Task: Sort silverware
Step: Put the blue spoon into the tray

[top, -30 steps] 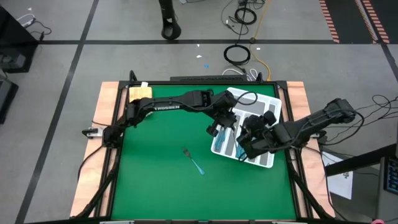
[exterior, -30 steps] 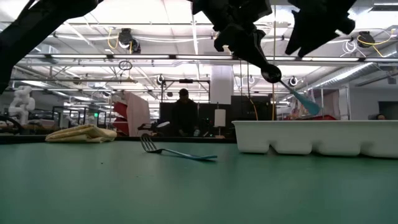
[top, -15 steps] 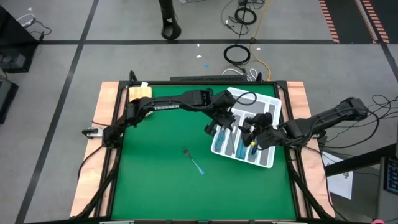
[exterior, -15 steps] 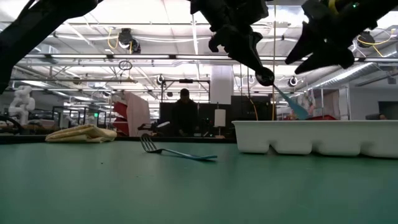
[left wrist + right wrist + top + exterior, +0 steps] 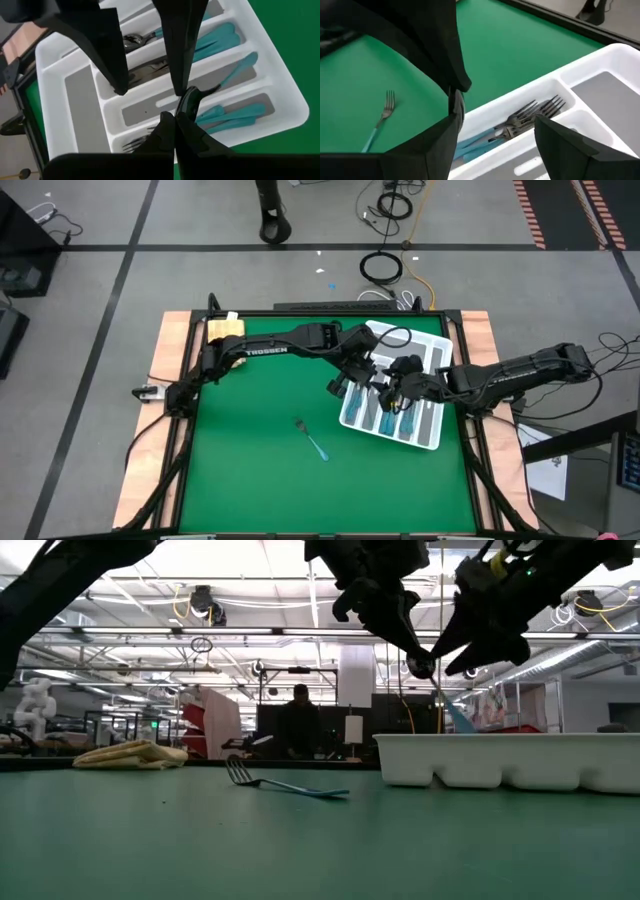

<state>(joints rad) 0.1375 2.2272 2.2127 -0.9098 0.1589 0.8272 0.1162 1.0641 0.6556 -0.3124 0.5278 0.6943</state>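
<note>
One white tray (image 5: 437,352) sits at the right of the table, with one loose fork (image 5: 311,438) lying on the green mat to its left and one folded yellow cloth (image 5: 225,328) at the far left corner. One spoon (image 5: 452,710) hangs above the tray. Inside the tray, the right wrist view shows a bundle of forks (image 5: 532,115), at least three; their full number cannot be told. The remaining pieces in the tray overlap too much to count.
</note>
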